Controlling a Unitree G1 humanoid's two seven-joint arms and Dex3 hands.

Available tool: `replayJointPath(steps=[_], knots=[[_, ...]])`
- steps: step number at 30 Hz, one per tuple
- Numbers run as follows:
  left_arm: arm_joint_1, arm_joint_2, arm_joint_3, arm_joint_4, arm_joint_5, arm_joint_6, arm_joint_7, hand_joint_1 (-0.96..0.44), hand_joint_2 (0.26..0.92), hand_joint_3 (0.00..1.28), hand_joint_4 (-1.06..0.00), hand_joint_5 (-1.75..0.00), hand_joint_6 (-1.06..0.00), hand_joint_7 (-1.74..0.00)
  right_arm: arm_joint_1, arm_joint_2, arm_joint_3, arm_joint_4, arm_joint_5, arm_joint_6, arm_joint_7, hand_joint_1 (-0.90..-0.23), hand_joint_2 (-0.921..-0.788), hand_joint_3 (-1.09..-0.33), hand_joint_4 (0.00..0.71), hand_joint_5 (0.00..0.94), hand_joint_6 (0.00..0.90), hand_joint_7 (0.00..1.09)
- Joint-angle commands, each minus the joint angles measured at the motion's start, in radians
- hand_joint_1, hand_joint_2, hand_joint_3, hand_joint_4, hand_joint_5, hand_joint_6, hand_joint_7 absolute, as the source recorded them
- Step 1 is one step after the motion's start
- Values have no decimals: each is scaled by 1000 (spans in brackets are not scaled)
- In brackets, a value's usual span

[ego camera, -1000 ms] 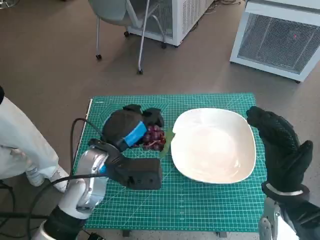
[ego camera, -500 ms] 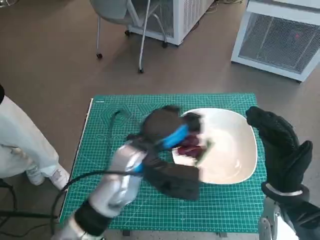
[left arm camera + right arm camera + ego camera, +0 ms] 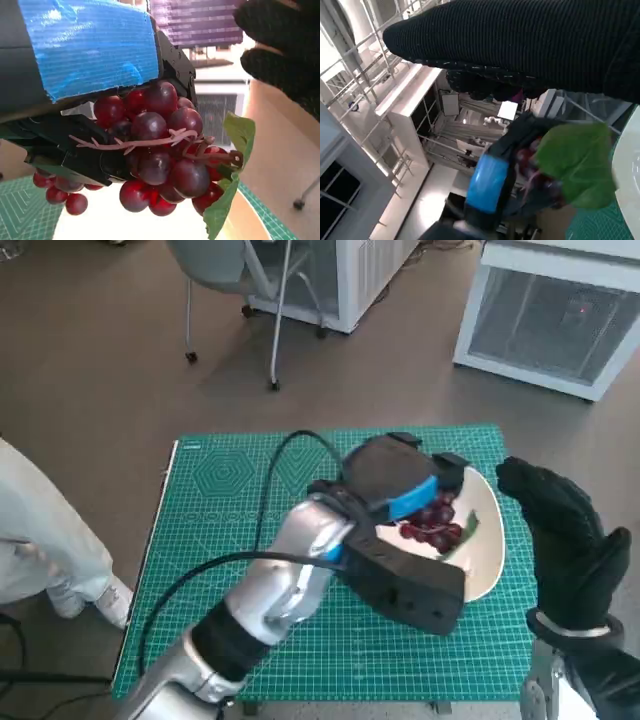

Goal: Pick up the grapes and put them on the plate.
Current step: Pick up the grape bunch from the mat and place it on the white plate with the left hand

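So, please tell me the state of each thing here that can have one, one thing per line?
grapes: held in the left hand, over the plate, not yet released.
left hand: grips the grapes.
right hand: holds nothing, raised beside the plate's edge.
plate: upright on the green mat; mostly hidden by the left arm.
green mat: lies flat on the table.

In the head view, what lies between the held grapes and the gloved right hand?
Only a leaf, a strip of green mat and the bare white plate rim: the left hand holds the grapes over it, with the right hand beside the plate.
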Motion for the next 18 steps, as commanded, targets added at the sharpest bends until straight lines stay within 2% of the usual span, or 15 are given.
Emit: replayJointPath(steps=[1,3,4,6,8,10,13,18], knots=[[-68,-38,-2,60,-14,-13,7,1,921,178,-538,-1321,-521,-1288,35,1,-3,-18,-7,20,-14,-517,-921,-550,459,0,123,578],[-78,-48,0,81,-22,-23,15,2,921,220,-486,-1371,-476,-1342,39,3,-3,-26,-9,23,-19,-516,-921,-551,458,0,122,579],[-82,-51,1,90,-24,-28,19,35,905,273,-462,-1412,-452,-1290,40,4,-3,-30,-9,24,-21,-515,-921,-551,457,0,121,580],[-90,-57,1,109,-29,-37,24,153,831,445,-435,-1505,-450,-993,45,7,-2,-38,-12,26,-26,-511,-921,-551,454,0,120,582],[-96,-63,1,128,-33,-42,26,276,741,648,-409,-1612,-483,-614,48,10,0,-45,-15,26,-32,-507,-921,-551,451,0,119,584],[-102,-71,1,148,-38,-40,22,330,696,759,-385,-1678,-511,-405,51,13,0,-49,-19,24,-38,-502,-921,-551,449,0,117,586],[-113,-83,0,177,-45,-36,10,362,675,823,-362,-1724,-518,-256,54,15,-2,-49,-22,19,-44,-497,-921,-550,448,0,116,589],[-135,-95,-2,221,-55,-26,-7,374,675,830,-355,-1733,-495,-163,56,13,-4,-43,-21,13,-47,-494,-921,-549,448,0,114,592]])
